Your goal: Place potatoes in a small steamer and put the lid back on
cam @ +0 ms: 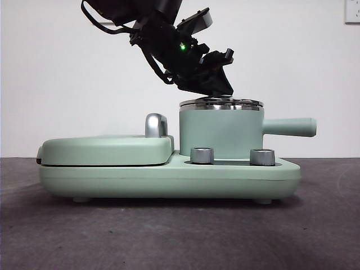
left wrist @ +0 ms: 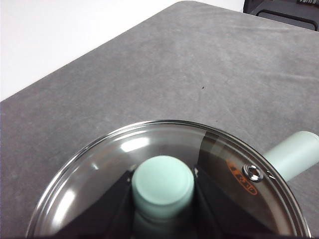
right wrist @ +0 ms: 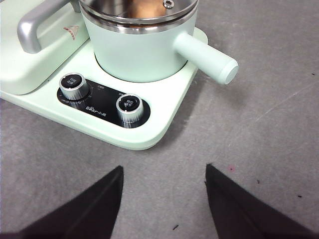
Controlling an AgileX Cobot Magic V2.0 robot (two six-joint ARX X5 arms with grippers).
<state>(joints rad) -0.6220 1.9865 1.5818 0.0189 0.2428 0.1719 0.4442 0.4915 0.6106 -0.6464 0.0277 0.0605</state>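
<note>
The round clear glass lid with a steel rim (cam: 221, 103) sits on the mint-green cylindrical steamer pot with its straight side handle (cam: 220, 132), and the left gripper (left wrist: 163, 186) is clamped on the lid's small mint-green knob (left wrist: 163, 180), one black jaw on each side of it. Through the glass, in the right wrist view, an orange-brown lumpy potato (right wrist: 144, 7) shows inside the pot, so the task looks nearly done, with only the letting go left.

The main risk, as I judge it, is in that release. If the jaws open unevenly or the arm lifts before they clear the knob, the lid could be dragged off its seat or tipped toward the handle at 3 o'clock. I cannot tell whether the rim is fully seated all round; if it rides on the edge, a nudge could slide it off.

The left arm reaches down from about 11 o'clock in the front view, wrist tilted, fingertips over the lid's centre. The right gripper (right wrist: 164, 199) waits above the grey table (right wrist: 259, 124), jaws spread and empty, facing the mint-green base with two steel dials (right wrist: 102, 102).
</note>
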